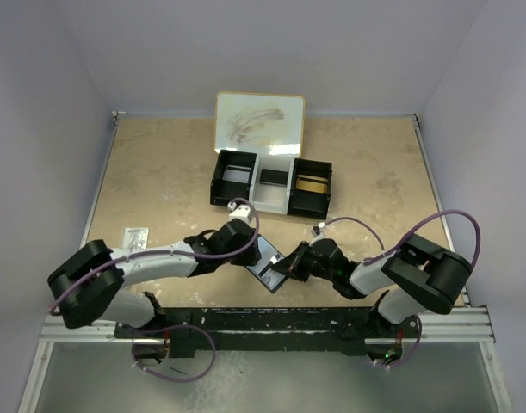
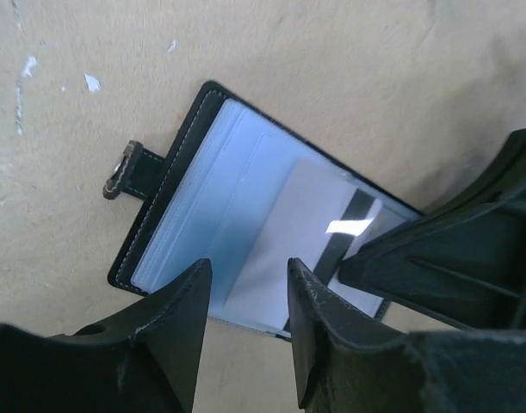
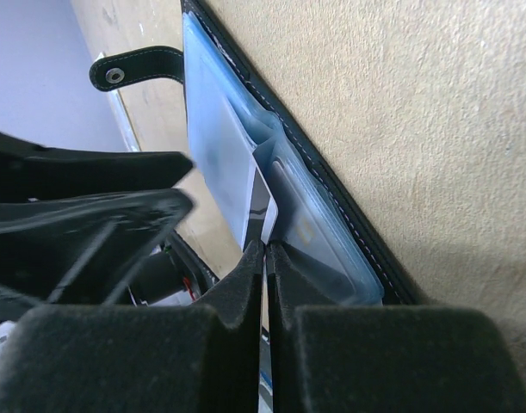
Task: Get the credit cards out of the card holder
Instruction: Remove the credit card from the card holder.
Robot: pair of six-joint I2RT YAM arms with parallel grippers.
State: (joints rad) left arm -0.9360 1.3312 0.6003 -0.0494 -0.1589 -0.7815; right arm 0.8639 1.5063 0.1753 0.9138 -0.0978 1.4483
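Card holder (image 1: 269,265) lies open on the bench (image 1: 159,172), at 6 o'clock in the top view, snap tab out flat, grey-blue pockets facing up. Right hand (image 3: 264,254), at the holder's 3 o'clock, has its fingers pressed together on the edge of a credit card (image 2: 301,206). The card looks part-way out of a pocket. Left hand (image 2: 245,271), at the holder's 9 o'clock, is spread part-way above the holder's edge and holds nothing; can't tell if its tips touch the holder.

Step in hand, as I judge it: drawing the card out. Best done by pulling flat along the pocket toward 3 o'clock, with the left tips pinning the holder so it neither slides nor lifts.

At 12 o'clock, well apart: three-compartment tray (image 1: 218,181).
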